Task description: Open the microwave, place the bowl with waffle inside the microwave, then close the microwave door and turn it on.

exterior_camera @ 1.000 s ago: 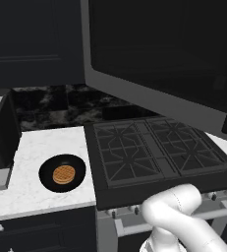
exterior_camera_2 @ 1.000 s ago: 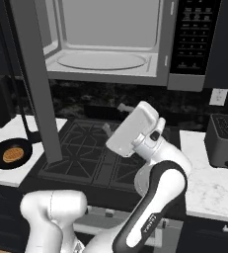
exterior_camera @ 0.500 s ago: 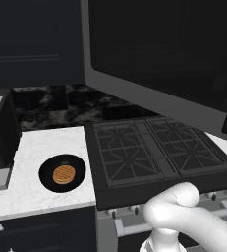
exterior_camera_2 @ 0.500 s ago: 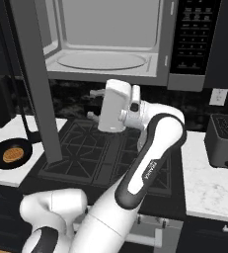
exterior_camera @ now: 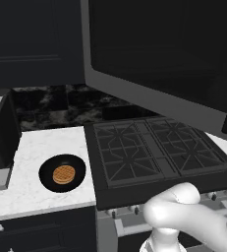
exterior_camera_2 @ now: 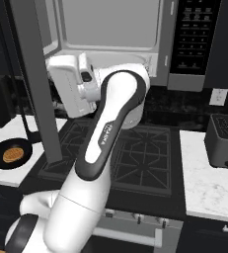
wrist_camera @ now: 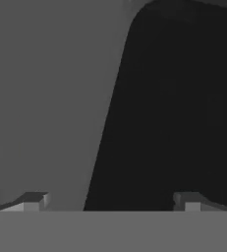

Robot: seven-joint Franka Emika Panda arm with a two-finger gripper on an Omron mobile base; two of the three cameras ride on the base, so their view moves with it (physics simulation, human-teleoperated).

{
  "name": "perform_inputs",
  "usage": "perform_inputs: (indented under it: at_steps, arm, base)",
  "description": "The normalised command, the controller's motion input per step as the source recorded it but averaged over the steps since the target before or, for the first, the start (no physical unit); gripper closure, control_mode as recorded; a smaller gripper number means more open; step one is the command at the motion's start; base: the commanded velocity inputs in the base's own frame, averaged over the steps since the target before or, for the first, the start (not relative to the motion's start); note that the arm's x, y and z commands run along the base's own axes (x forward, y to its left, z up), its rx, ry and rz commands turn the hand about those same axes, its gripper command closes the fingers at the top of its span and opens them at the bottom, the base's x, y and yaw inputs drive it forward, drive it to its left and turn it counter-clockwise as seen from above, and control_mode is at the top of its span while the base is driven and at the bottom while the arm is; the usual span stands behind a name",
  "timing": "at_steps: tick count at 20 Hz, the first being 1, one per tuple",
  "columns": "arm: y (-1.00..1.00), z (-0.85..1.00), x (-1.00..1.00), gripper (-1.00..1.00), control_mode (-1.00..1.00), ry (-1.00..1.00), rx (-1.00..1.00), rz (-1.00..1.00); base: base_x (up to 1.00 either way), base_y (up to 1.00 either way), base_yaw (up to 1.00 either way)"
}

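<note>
The microwave hangs open above the stove, its light grey inside showing. The microwave door is swung wide out over the burners; in the right base view it stands edge-on as a grey bar. My white hand is raised just right of that bar, facing it. My gripper is open and empty, with the door's grey frame and dark glass close in front of it. The black bowl holds the waffle on the white counter left of the stove; both sit low and left of my hand, bowl, waffle.
A black gas stove lies under the microwave. A toaster stands on the right counter. A dark boxy appliance sits at the far left of the counter. The microwave's control panel is at the right of its cavity.
The arm has swung left and up from over the stove, bringing the hand close to the inner face of the open door. The bowl and waffle have not moved.
</note>
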Motion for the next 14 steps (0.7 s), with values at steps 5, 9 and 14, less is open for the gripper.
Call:
perform_inputs:
  at_steps: [5,9,14]
  arm:
    - [1.00,0.08,-0.57,-1.00,-1.00,-0.16,-0.09,0.00]
    - [1.00,0.04,-0.73,-1.00,-1.00,-0.20,-0.08,0.00]
    - [1.00,0.00,-0.65,-1.00,-1.00,-0.26,-0.06,0.00]
  base:
    - [0.00,0.00,0.00]
    - [0.00,0.00,0.00]
    - [0.00,0.00,0.00]
